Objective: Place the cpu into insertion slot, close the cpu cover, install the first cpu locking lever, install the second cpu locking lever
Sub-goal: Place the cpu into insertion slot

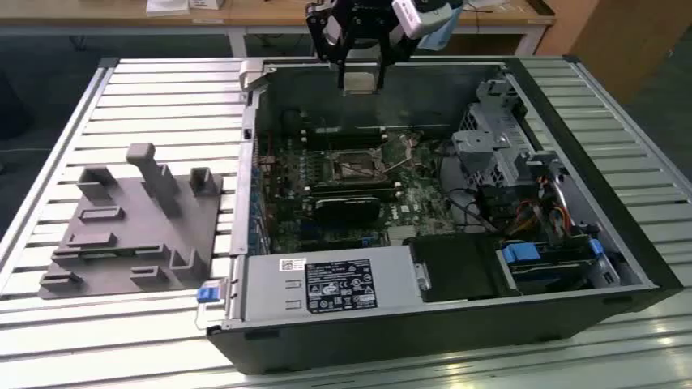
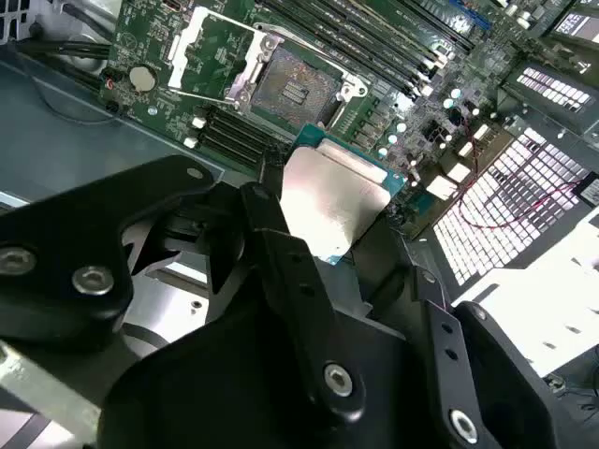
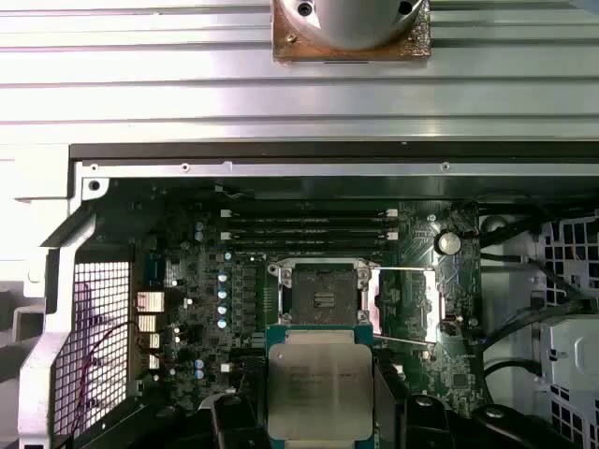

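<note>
Overhead, tool [image 2: 332, 234] clamped on cpu [image 2: 328, 192], insertion slot [image 3: 321, 297] empty inside computer case [image 1: 433, 340], cpu cover [image 3: 384, 304] raised

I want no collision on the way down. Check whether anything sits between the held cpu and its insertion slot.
Nothing visible does. The gripper holds the cpu above the board; the insertion slot lies bare, its cpu cover swung open to one side.

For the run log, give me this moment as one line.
gripper: shut on cpu | cpu: held clear, not in insertion slot | insertion slot: empty | cpu cover: open
</note>
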`<state>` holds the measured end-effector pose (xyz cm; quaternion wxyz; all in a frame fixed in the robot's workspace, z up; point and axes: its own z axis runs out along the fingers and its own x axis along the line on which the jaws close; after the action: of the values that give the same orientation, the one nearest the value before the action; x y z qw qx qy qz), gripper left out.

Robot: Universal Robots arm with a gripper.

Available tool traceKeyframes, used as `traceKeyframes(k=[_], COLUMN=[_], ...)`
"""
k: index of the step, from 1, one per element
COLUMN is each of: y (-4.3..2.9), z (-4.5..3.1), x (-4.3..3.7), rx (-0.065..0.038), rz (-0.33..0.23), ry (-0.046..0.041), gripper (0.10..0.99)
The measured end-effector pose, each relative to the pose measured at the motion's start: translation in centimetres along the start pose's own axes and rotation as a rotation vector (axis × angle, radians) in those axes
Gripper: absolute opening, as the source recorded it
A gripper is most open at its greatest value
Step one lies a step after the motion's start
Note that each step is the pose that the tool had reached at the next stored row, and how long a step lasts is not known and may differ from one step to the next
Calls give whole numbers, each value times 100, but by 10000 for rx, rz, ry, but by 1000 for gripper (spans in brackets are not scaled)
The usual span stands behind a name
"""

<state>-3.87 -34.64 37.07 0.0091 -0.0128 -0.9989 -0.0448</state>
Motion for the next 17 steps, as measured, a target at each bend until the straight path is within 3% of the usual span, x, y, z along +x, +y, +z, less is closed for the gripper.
traceKeyframes(k=[17], y=[0], z=[1], x=[3], rx=[-5], rz=[250], ry=[-23], gripper=[541])
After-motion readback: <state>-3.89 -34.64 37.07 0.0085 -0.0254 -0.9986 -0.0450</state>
